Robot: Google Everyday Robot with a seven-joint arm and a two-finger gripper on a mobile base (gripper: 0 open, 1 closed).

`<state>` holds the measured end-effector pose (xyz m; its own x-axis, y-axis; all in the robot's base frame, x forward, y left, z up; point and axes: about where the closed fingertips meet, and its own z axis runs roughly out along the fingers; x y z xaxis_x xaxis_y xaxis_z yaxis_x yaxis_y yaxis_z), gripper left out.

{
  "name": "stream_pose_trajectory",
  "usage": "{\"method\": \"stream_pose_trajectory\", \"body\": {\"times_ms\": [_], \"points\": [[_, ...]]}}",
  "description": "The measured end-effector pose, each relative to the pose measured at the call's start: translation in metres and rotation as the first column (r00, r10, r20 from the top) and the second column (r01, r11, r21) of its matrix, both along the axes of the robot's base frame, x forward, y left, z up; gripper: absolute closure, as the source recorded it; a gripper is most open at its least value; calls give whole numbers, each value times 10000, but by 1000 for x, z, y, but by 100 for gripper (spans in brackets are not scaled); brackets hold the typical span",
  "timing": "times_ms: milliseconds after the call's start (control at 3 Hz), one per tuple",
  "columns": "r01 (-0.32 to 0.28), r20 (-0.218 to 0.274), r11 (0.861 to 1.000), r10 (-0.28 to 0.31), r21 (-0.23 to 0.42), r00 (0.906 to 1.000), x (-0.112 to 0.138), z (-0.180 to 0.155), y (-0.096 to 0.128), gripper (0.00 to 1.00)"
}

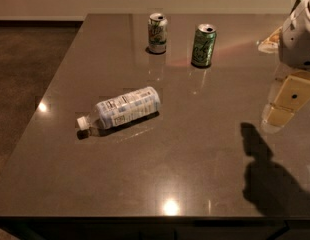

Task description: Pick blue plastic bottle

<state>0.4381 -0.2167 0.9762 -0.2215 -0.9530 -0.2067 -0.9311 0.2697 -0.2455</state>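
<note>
The blue plastic bottle [126,107] lies on its side on the dark glossy table [195,164], left of centre. It is clear with a pale blue-and-white label, and its small white cap [83,122] points left toward the front. My gripper [286,104] hangs from the white arm [300,34] at the right edge of the view, above the table. It is far to the right of the bottle and touches nothing.
A silver-white can [157,32] and a green can [203,45] stand upright at the back of the table, behind the bottle. A pale finger of my gripper hangs at the back right, partly hidden by the arm. The table's left edge drops to the floor [25,59].
</note>
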Motion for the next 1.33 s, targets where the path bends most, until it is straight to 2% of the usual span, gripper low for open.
{"method": "stream_pose_trajectory", "body": {"times_ms": [333,667,1000,1333], "points": [[-3,19,10000,3,2,10000,0,0,0,0],[-638,39,9971,637,409,9980,6,2,28,0],[-1495,25,9849,1499,868,9887,22,-2,69,0],[-2519,129,9613,2521,1112,9676,45,-3,121,0]]}}
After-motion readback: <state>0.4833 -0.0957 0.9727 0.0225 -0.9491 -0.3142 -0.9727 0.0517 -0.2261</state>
